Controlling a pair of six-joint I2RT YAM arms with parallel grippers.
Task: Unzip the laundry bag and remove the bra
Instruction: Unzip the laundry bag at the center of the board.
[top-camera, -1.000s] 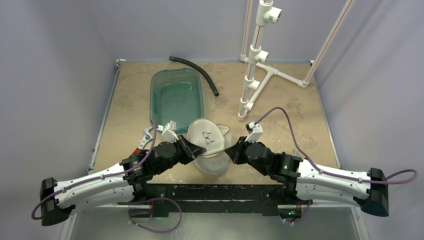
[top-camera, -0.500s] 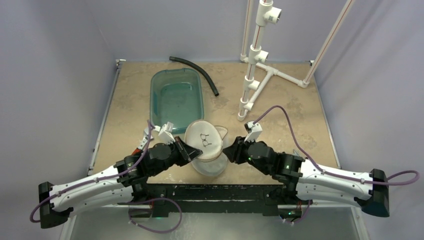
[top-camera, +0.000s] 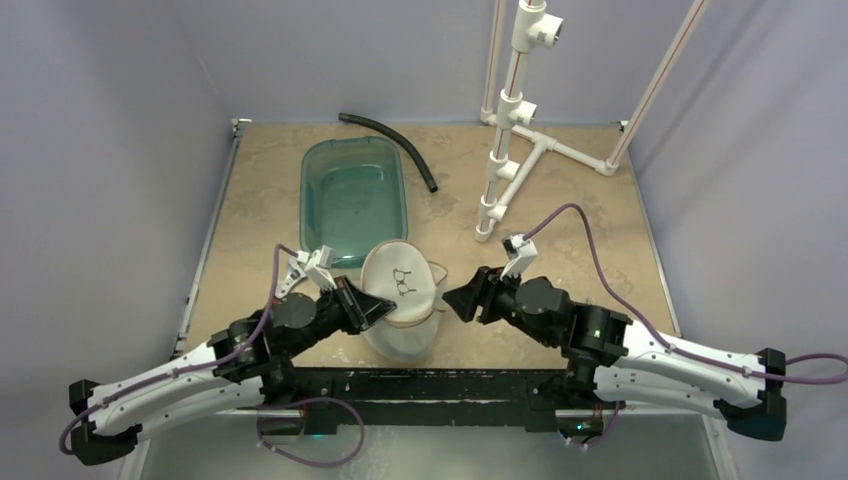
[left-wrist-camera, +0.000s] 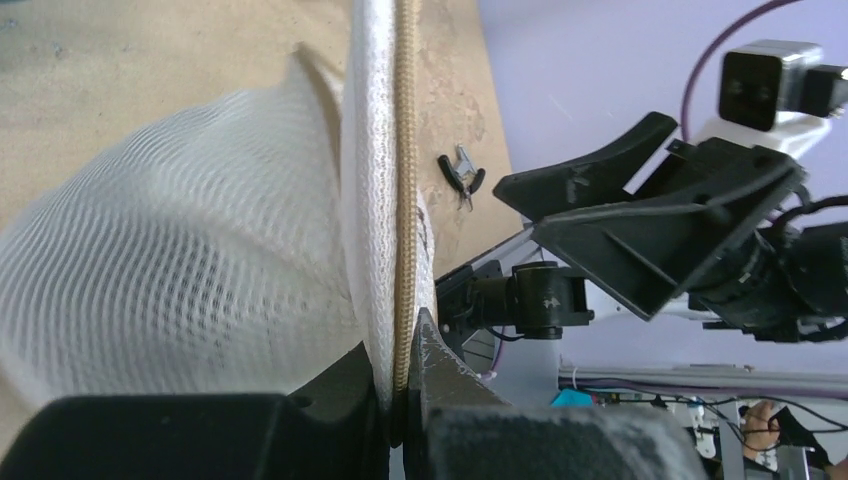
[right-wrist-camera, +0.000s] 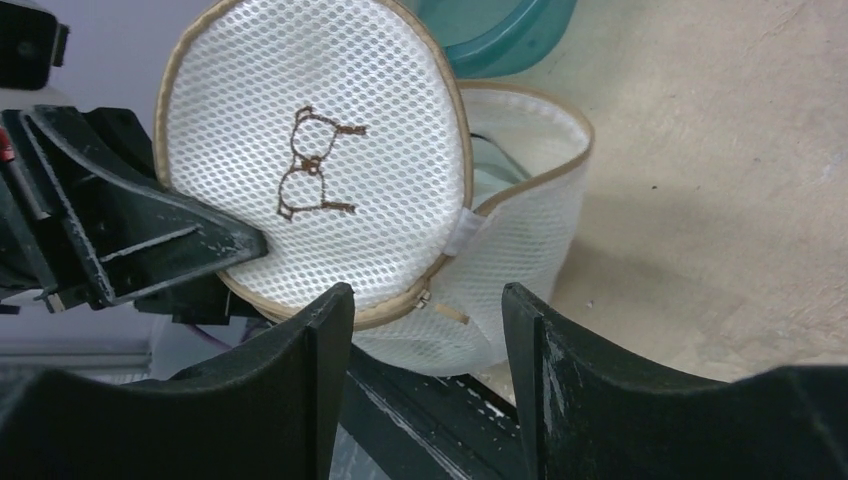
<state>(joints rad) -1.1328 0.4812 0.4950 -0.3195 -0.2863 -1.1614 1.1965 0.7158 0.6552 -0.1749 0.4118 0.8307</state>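
Observation:
The laundry bag (top-camera: 405, 330), a white mesh drum, stands near the table's front edge between both arms. Its round lid (top-camera: 400, 283) with the bra outline is tipped up, and the bag gapes on the right. My left gripper (top-camera: 383, 309) is shut on the lid's tan zip edge (left-wrist-camera: 405, 200), which is pinched between the jaws. My right gripper (right-wrist-camera: 425, 295) is open, just right of the bag, touching nothing. The zip pull (right-wrist-camera: 440, 306) hangs at the lid's lower edge in front of the right gripper. The bra is hidden from view.
A teal tub (top-camera: 352, 195) sits behind the bag, with a black hose (top-camera: 392, 145) beyond it. A white pipe stand (top-camera: 510, 150) rises at the back right. A small black clip (left-wrist-camera: 460, 175) lies on the table past the bag.
My right gripper has opened, let go of the bag's edge and moved up. The left gripper has carried the lid and bag slightly left and nearer.

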